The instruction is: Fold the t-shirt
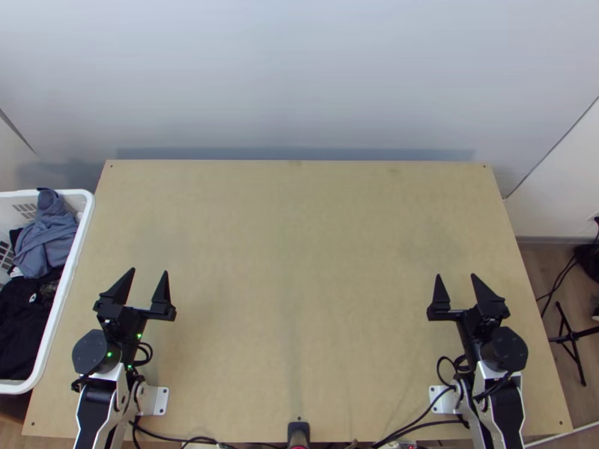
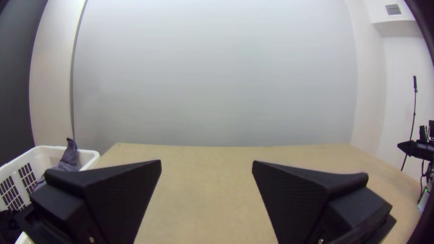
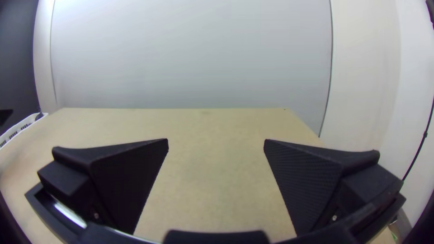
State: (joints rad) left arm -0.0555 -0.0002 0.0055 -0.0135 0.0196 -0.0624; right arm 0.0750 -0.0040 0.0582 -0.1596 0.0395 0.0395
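Note:
Over the table's near left part, my left gripper [image 1: 150, 272] stands open with nothing between its fingers. My right gripper [image 1: 455, 277] is open and holds nothing, over the near right part. In the left wrist view, the left gripper [image 2: 206, 161] has its two black fingers wide apart. The right wrist view has the right gripper [image 3: 216, 140] likewise spread. Blue-grey cloth [image 1: 46, 238] lies bunched in the white basket at the left, above black cloth [image 1: 24, 314]; I cannot tell whether either is the t-shirt.
The white basket [image 1: 66, 288] stands along the left edge of the light wooden table [image 1: 296, 262]. Cables [image 1: 419, 420] run along the near edge, where a dark post [image 1: 298, 432] stands midway between the arms. A black stand [image 1: 573, 340] is on the floor at the right.

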